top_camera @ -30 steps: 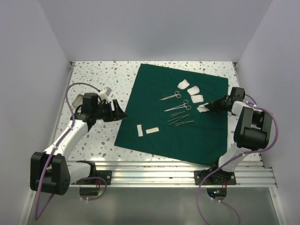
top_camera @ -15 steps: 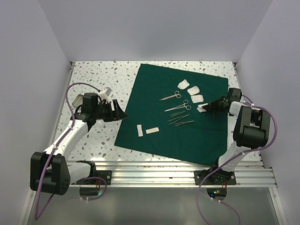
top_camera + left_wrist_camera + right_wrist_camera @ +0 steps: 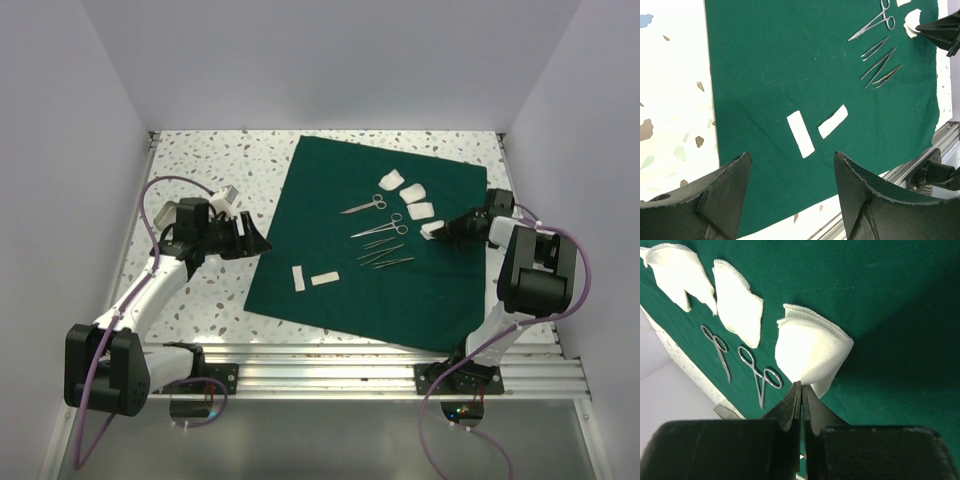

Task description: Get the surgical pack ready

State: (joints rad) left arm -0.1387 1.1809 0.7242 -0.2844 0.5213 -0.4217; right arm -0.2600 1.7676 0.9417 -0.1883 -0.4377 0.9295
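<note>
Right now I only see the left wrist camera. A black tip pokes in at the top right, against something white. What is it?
Observer: The right gripper, shut on a corner of a white gauze piece.
Operator: Is that the only gauze?
Observer: No, more gauze squares lie in a row beyond it on the green drape.
Operator: Any tools I'm missing?
Observer: A second pair of scissors, farther up the drape than the ring-handled tool you see.
</note>
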